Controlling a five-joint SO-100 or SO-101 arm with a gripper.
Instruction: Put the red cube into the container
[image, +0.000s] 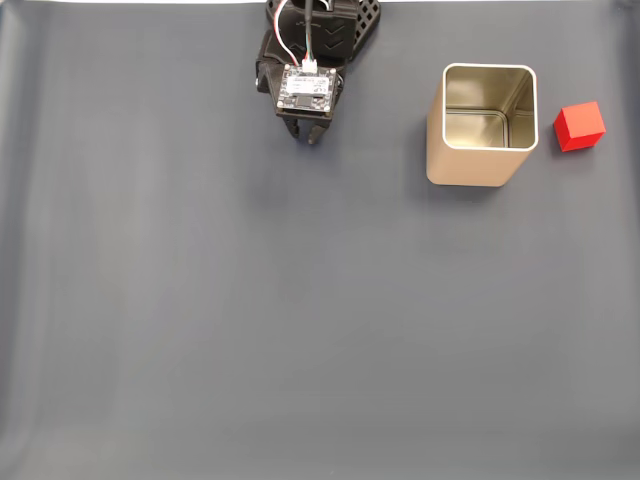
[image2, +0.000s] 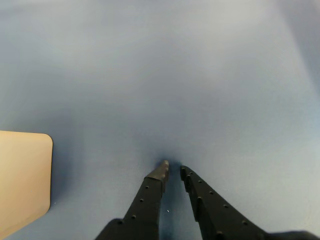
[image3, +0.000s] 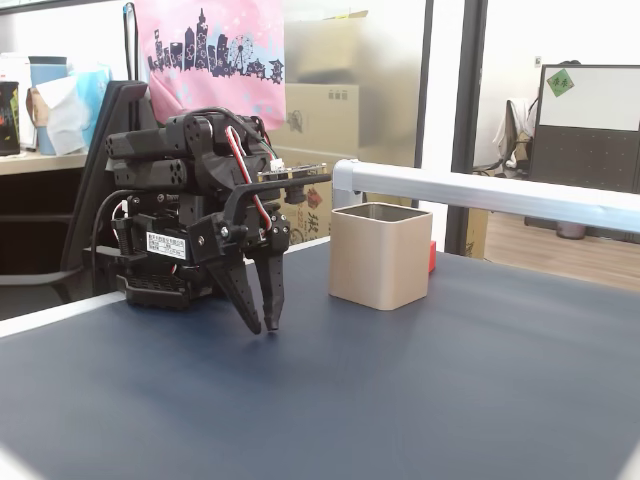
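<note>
Black, folded low at the far edge, my arm hangs its tool (image: 311, 137) just above the dark blue surface (image: 300, 330), its two fingers nearly together with a thin gap and nothing between them; the wrist view (image2: 172, 169) shows the same. To its right in the top-down fixed view stands the container (image: 480, 160), upright and open-topped, its shiny inside bare. Right again, just beside the tin but apart from it, sits the red cube (image: 579, 126) on the surface.
</note>
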